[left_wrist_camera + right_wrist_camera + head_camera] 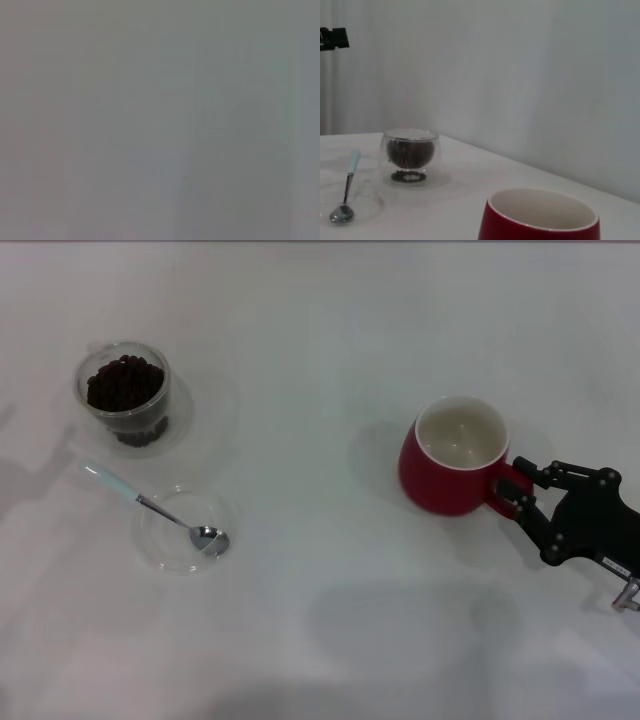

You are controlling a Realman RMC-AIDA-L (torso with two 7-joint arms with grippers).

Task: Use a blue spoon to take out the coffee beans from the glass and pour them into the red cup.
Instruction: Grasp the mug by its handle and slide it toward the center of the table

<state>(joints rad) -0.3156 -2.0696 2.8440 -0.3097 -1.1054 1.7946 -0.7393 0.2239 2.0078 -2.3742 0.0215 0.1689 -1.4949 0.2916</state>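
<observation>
The glass (pixel 125 390) stands at the far left, filled with dark coffee beans (pixel 124 382); the right wrist view shows the glass (pixel 410 155) too. Just in front of it lies the blue spoon (pixel 150 505), its metal bowl resting in a flat clear dish (pixel 152 552) and its pale handle pointing toward the glass. The red cup (pixel 440 475) stands upright at the right with a bare cream inside. My right gripper (pixel 517 486) is shut on the cup's handle, one finger on each side. The left gripper is out of view; its wrist view shows only flat grey.
A white tabletop (pixel 320 340) stretches between the glass and the red cup. In the right wrist view a pale wall (pixel 520 75) rises behind the table, and a small black object (pixel 334 38) shows at the picture's edge.
</observation>
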